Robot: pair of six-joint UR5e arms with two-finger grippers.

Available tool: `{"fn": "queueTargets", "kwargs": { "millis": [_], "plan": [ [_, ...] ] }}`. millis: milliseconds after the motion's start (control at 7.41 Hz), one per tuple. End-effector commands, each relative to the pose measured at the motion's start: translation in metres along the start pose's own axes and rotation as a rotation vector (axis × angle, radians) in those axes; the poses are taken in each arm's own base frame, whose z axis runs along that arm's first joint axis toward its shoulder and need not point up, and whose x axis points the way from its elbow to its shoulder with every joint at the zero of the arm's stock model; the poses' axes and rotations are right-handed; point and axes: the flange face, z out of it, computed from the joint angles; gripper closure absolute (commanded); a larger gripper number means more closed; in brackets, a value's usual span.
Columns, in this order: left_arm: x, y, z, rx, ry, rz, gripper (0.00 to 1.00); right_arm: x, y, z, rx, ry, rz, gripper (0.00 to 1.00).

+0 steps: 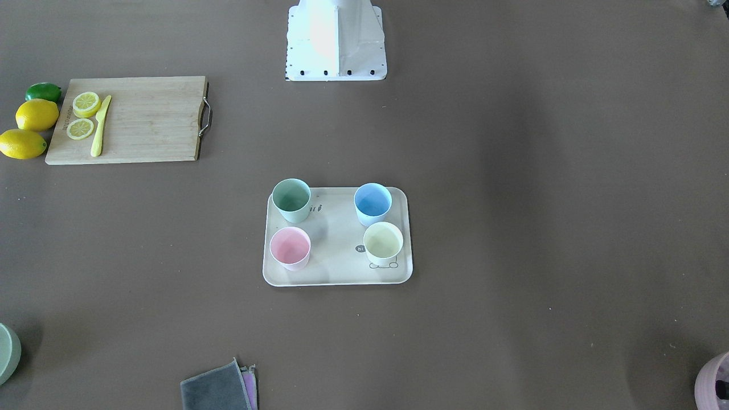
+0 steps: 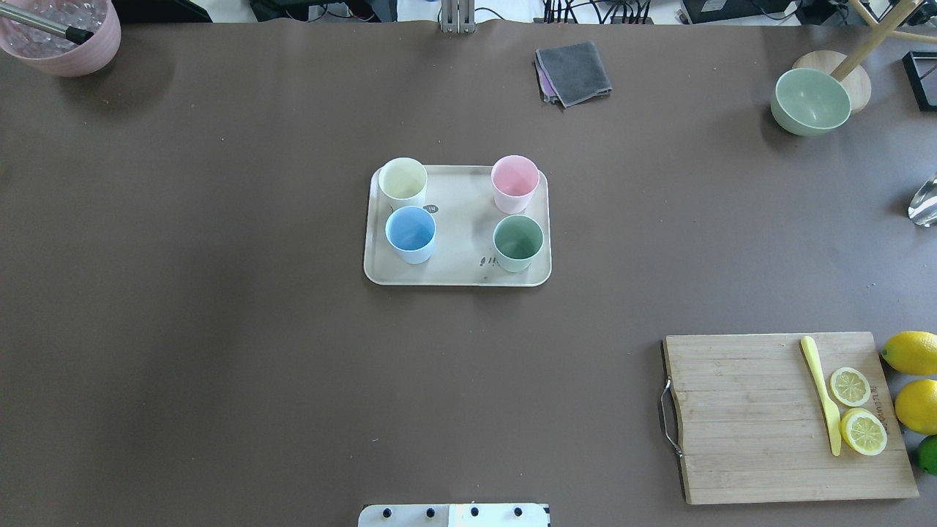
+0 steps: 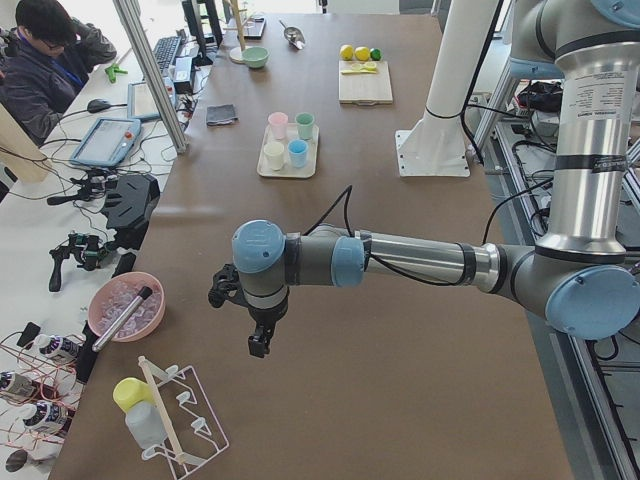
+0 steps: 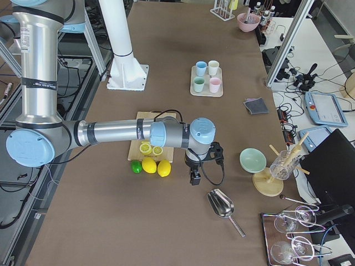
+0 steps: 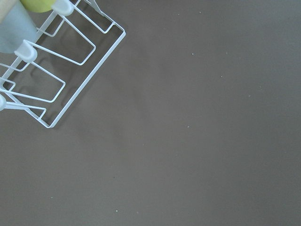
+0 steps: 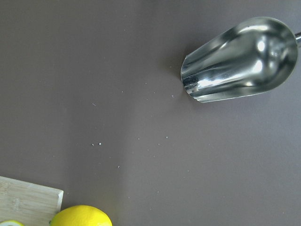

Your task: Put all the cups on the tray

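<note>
brown matte table [image 2: 219,329], tapered cups [image 2: 412,233] on rimmed cream tray [image 2: 461,219] — left gripper [image 3: 258,348], right gripper [image 4: 195,180]: can't tell

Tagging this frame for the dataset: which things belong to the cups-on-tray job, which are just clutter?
Job: green cup, pink cup, blue cup, yellow cup, tray.

Lying about: cutting board, knife, lemons, lemon slices, lime, grey cloth, green bowl, pink bowl, metal scoop, wire rack.

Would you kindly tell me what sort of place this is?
Probably a robotics lab: a robot arm over a long brown table, an operator seated alongside, and a teach pendant nearby.
</note>
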Motion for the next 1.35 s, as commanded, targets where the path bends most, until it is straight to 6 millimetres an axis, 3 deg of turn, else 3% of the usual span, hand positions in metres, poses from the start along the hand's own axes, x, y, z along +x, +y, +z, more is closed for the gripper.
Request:
{"fn": "queueTargets", "kwargs": {
  "millis": [0,1214],
  "plan": [
    [-0.0023,0.0045,0.0048,-0.010,0.003,-0.009,0.02,0.0051,0.0119,0.0077,-0.008,-0.002,0.007,0.00],
    [0.0020,0.0016,0.0007,0.001,0.000,0.012,0.02,0.0026,0.0079,0.0044,0.021,0.003,-0.016,0.00]
  ]
}}
